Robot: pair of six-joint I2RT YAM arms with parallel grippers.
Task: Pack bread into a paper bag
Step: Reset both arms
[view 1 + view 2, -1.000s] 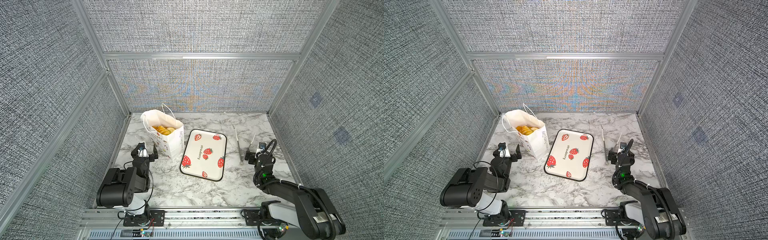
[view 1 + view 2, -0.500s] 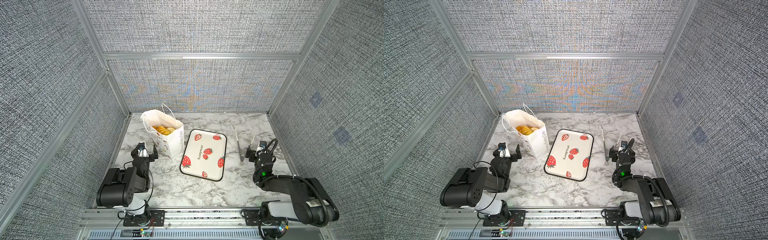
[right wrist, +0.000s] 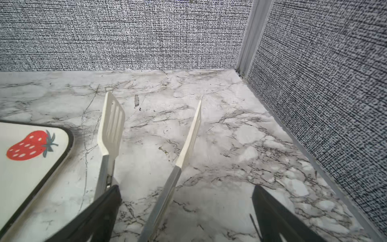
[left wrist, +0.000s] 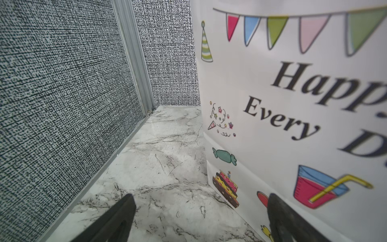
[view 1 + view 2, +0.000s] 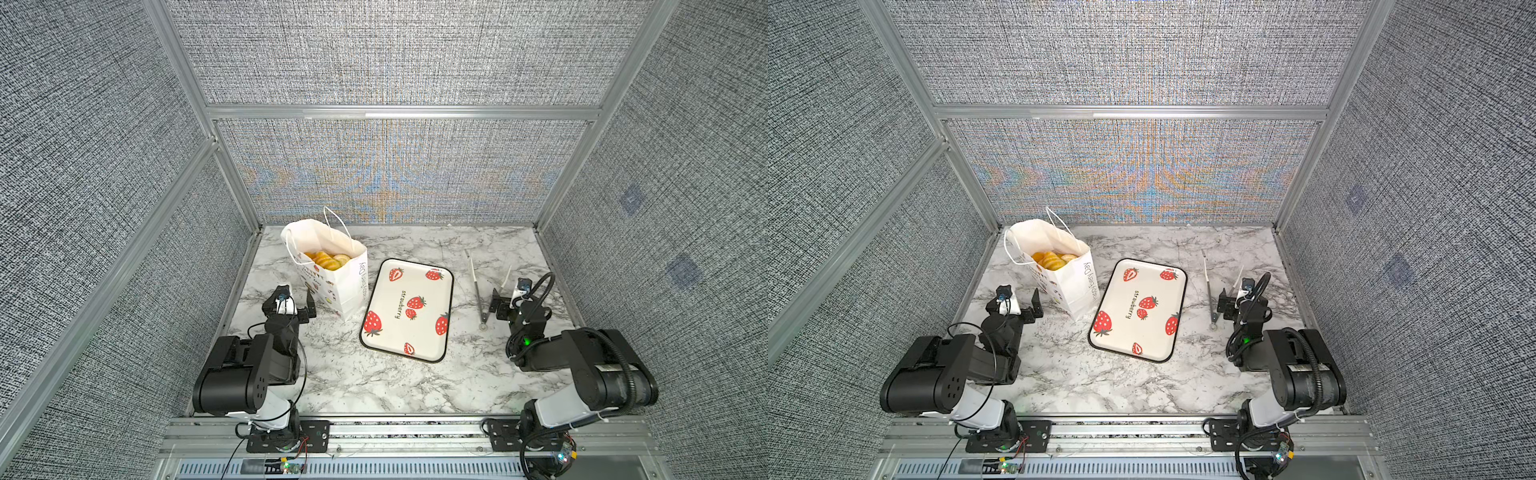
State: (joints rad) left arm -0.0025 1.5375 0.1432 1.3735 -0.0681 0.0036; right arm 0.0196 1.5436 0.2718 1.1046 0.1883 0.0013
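The right arm (image 5: 598, 374) has folded back toward its base, its elbow now drawn in and raised. The right end effector (image 5: 508, 300) has barely shifted from its place by the tongs (image 3: 111, 125). The left arm (image 5: 249, 370), the paper bag, the tray and the tongs lie as they did.

The paper bag (image 5: 332, 286) stands upright at the back left of the surface (image 5: 374, 395). It is smooth white paper with sharp folded corners, thin cord handles (image 5: 334, 216), dark lettering and small coloured party drawings. Its mouth gapes open, and the bread (image 5: 326, 259), glossy golden-orange pieces with ridges, lies piled inside, below the rim.

Just beside the bag lies the tray (image 5: 434, 297), a flat white rectangle with rounded corners, a thin black rim and printed red strawberries. The bag's front corner is close to the tray's rim, but contact cannot be told.

The tongs have grey metal arms ending in flat white tips, one of them slotted.

The left end effector (image 5: 291, 300) is spread wide and holds nothing. In the left wrist view one finger (image 4: 276, 211) overlaps the bag's printed face near its lower edge, and contact there cannot be told. The right end effector is also spread wide, pinching nothing. One arm of the tongs runs between its fingers and the other passes behind one fingertip.

The surface is a glossy grey-veined marble pattern, hemmed by grey woven walls (image 5: 374, 62) in aluminium frames. Open marble stretches from the tray to the front rail (image 5: 395, 432) and across the back right corner.
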